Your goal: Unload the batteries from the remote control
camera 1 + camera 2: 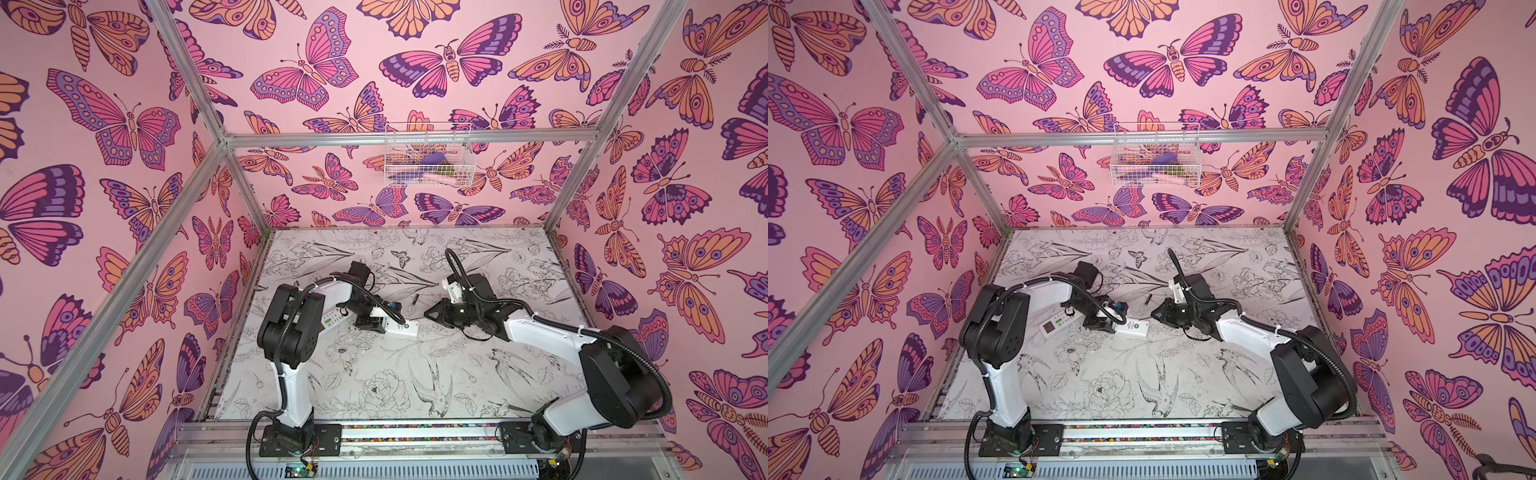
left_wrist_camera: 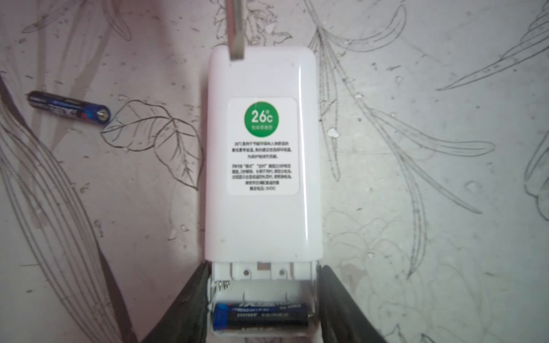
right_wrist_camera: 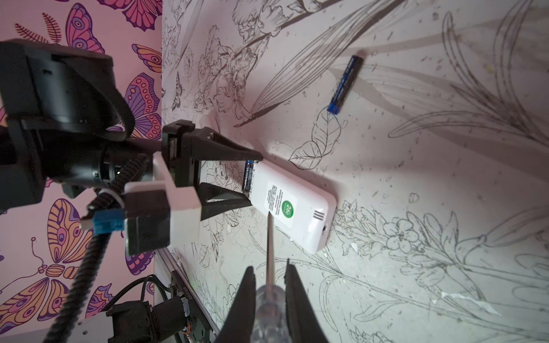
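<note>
A white remote control (image 2: 261, 154) lies back-up on the table, its cover off at one end. One black-and-blue battery (image 2: 261, 316) sits in the open compartment beside an empty slot. Another battery (image 2: 69, 108) lies loose on the table, also seen in a top view (image 1: 415, 300). My left gripper (image 2: 263, 268) has its fingers pressed against both sides of the remote's open end. My right gripper (image 3: 270, 267) is shut on a clear-handled screwdriver (image 3: 269, 300). The screwdriver's tip hovers above the remote's back (image 3: 292, 205).
A second remote (image 1: 332, 322), buttons up, lies under the left arm's forearm. A wire basket (image 1: 428, 156) with small items hangs on the back wall. Pink walls and metal frame bars enclose the table (image 1: 374, 374).
</note>
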Tool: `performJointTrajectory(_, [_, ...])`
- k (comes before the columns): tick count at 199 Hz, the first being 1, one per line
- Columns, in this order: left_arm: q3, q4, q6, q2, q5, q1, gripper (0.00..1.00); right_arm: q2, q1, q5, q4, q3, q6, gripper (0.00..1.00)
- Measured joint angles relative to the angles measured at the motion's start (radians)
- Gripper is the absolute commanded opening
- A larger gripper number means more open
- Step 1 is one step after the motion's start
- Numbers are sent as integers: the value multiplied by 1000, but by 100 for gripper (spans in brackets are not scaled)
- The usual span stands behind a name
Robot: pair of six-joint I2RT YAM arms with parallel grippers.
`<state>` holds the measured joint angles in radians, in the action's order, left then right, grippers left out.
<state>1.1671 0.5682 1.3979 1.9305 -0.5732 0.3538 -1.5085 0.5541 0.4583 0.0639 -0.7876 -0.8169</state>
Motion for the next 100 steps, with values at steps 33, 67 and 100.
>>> performJointTrajectory(33, [-126,-69,-69,-92,24,34,52,11,5,4,23,38,-24,0])
performJointTrajectory(67, [-193,-129,-122,-138,42,59,61,11,26,4,48,43,-47,0])
performJointTrajectory(100, [-229,-172,-148,-165,51,66,68,10,62,6,75,43,-64,0])
